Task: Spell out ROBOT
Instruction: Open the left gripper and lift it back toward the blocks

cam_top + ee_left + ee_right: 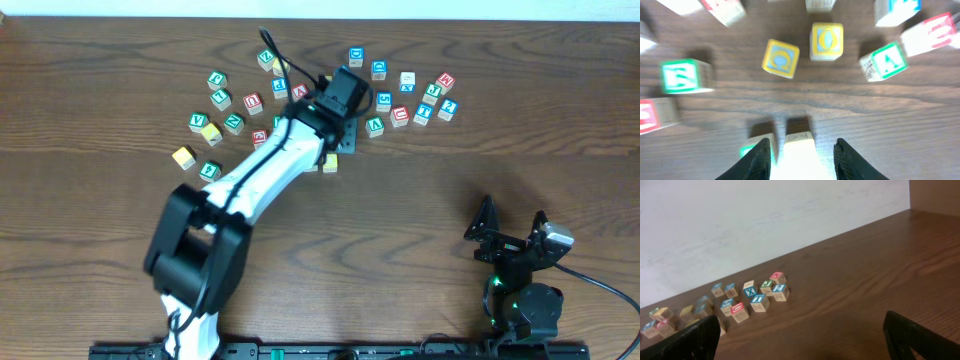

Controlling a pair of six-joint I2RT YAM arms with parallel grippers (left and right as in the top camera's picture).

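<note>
left tool is empty above a pale cube, right tool gapes wide and empty.

In the overhead view we cannot read most cube faces, and the left arm covers several cubes mid-cluster. The left wrist view is smeared. There, the pale cube beneath the jaws runs off the bottom edge, its face washed out. From the right wrist, the far cubes on the worktop are too small to read.

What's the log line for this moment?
left gripper: above pale block, empty | right gripper: open, empty
</note>
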